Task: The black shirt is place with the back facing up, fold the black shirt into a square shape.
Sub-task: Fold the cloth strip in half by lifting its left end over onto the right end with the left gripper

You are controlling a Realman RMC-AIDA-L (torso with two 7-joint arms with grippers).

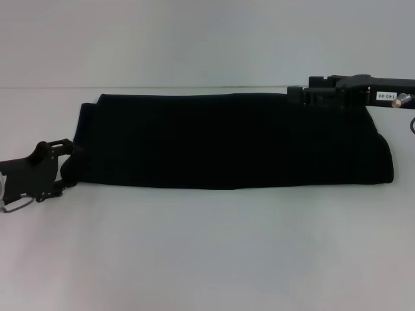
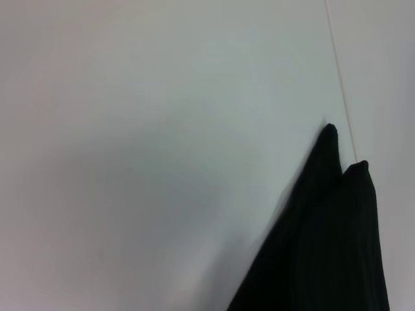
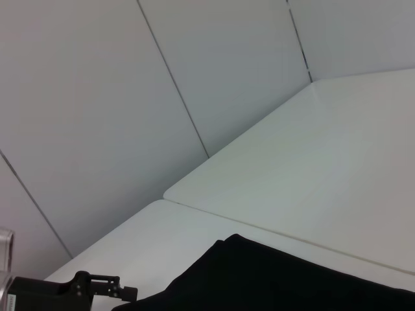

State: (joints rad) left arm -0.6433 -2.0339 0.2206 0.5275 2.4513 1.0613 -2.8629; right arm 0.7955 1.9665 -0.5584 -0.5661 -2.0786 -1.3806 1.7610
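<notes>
the black shirt lies folded long on the surface. left end effector touches its left end, right end effector hangs above its far right corner; i cannot tell the left one's grip. a loose hold could undo the fold.

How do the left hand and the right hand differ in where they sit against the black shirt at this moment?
The left hand is at the near corner of the black shirt on the robot's left end, while the right hand is above the far edge toward the right end. The left hand comes in at a slant from the table edge; the right hand reaches in level above the far edge. Both are black, but only the left one meets the folded shirt's border.
</notes>
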